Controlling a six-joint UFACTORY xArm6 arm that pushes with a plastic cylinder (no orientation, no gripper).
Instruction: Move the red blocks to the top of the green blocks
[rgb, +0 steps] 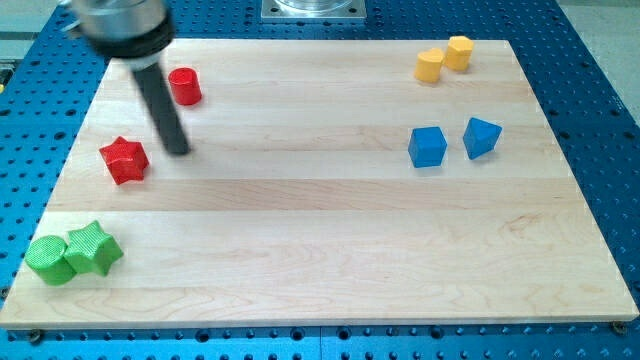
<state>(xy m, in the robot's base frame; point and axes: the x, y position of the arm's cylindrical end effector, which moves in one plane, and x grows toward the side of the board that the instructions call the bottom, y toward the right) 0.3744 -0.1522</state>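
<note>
A red star block (124, 159) lies at the view's left, mid-height. A red cylinder block (185, 86) stands above it near the top left. A green cylinder block (51, 259) and a green star block (93, 249) touch each other at the bottom left corner. My tip (179, 150) moves low over the board just right of the red star, a small gap apart, and below the red cylinder. The rod leans up toward the top left.
Two yellow blocks (443, 59) touch at the top right. A blue cube (427, 147) and a blue wedge-like block (481, 137) sit at the right, mid-height. The wooden board (330, 240) lies on a blue perforated table.
</note>
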